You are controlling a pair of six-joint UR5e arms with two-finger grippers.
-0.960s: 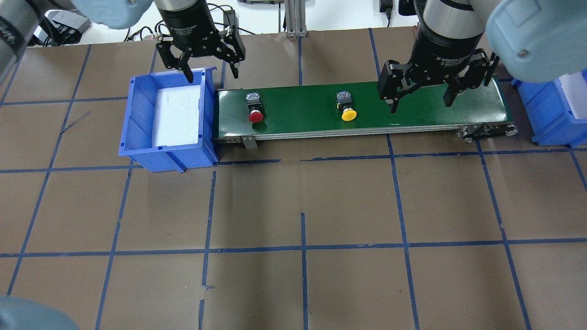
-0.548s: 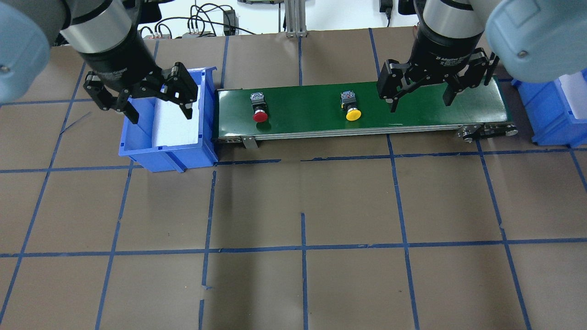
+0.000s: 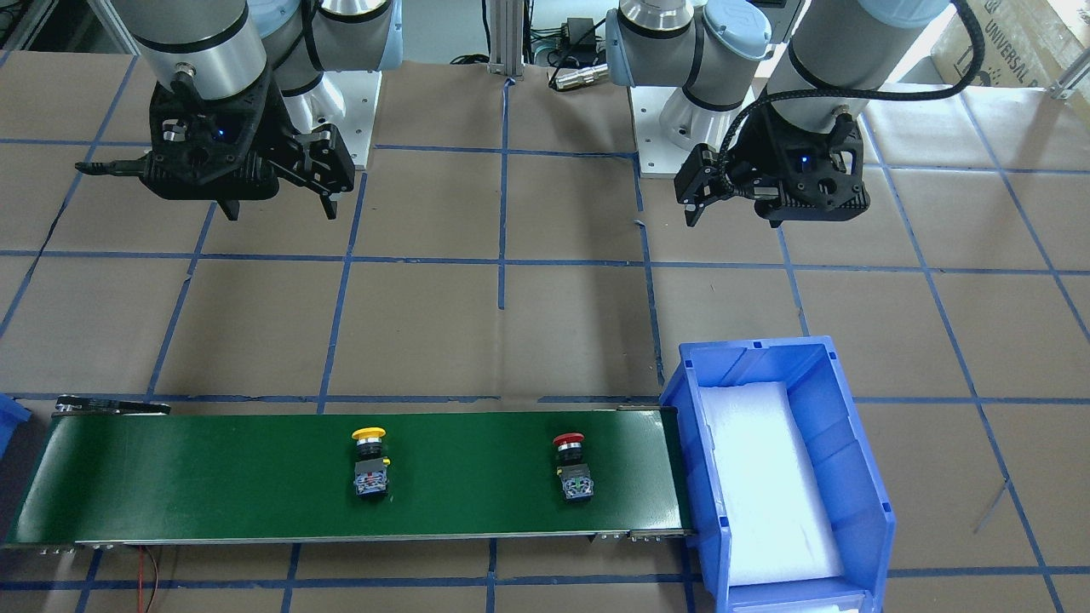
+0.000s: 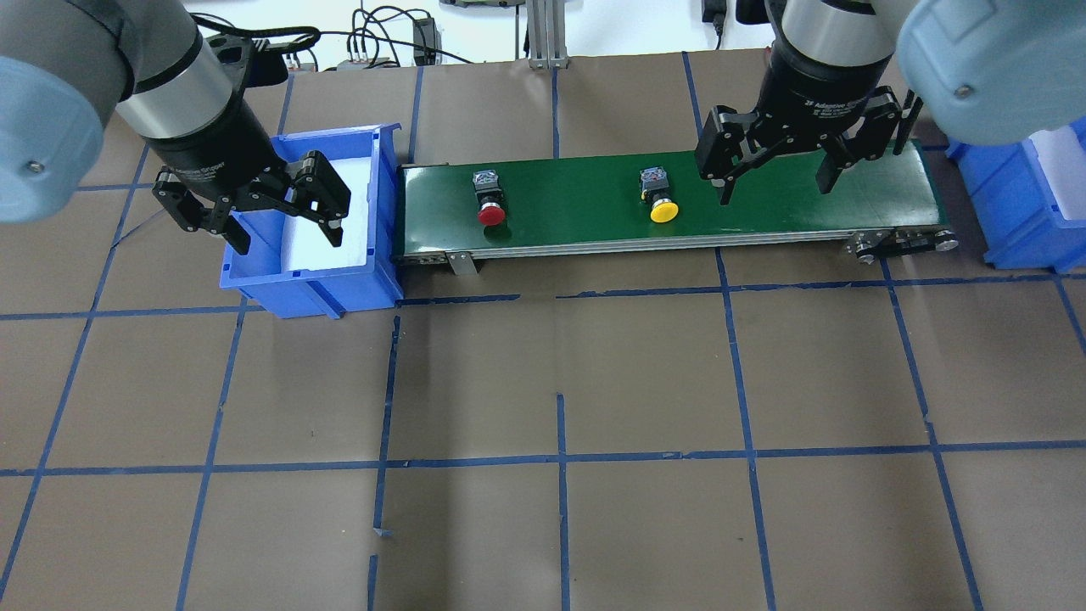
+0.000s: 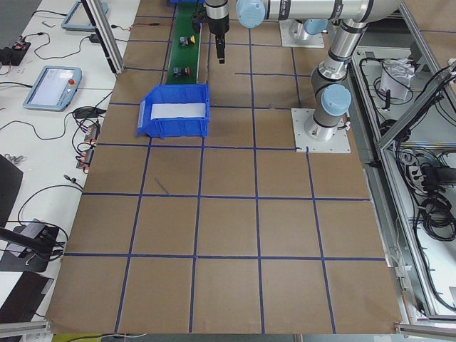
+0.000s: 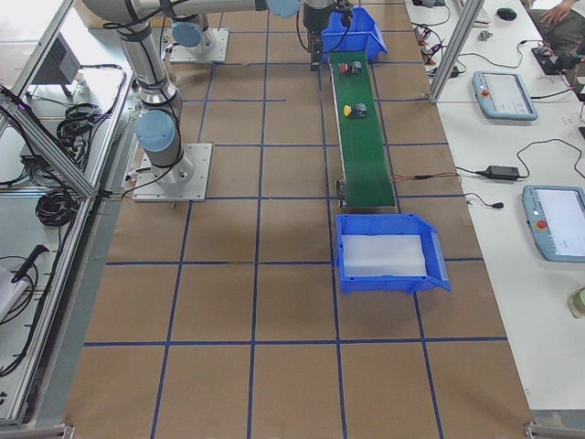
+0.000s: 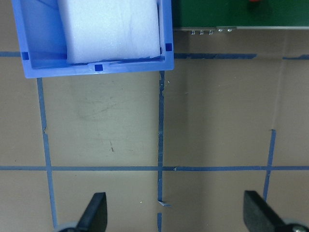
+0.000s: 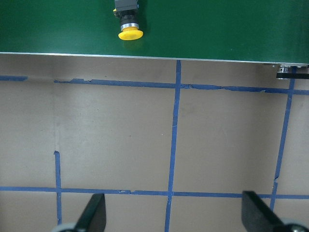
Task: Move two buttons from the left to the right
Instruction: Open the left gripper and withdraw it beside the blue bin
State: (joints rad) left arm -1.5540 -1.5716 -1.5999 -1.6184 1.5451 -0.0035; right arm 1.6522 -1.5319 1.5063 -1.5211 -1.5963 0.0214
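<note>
The red button (image 4: 491, 212) and the yellow button (image 4: 663, 208) lie on their sides on the green conveyor belt (image 4: 577, 182), red nearer the left end. Both also show in the front view, red (image 3: 570, 443) and yellow (image 3: 369, 436). My left gripper (image 4: 288, 239) is open and empty, raised, by the left blue bin (image 4: 305, 284). Its wrist view (image 7: 176, 215) shows the bin's end and bare table. My right gripper (image 4: 776, 193) is open and empty, raised over the table in front of the belt's right part, right of the yellow button (image 8: 129, 30).
The left bin holds only a white foam pad (image 4: 327, 225). A second blue bin (image 4: 1010, 212) stands past the belt's right end. Brown table (image 4: 560, 382) with blue tape lines spreads in front of the belt.
My left arm has swung from behind the left bin toward its front left, still open. Both buttons have shifted a little to the right on the belt. My right gripper has barely moved.
</note>
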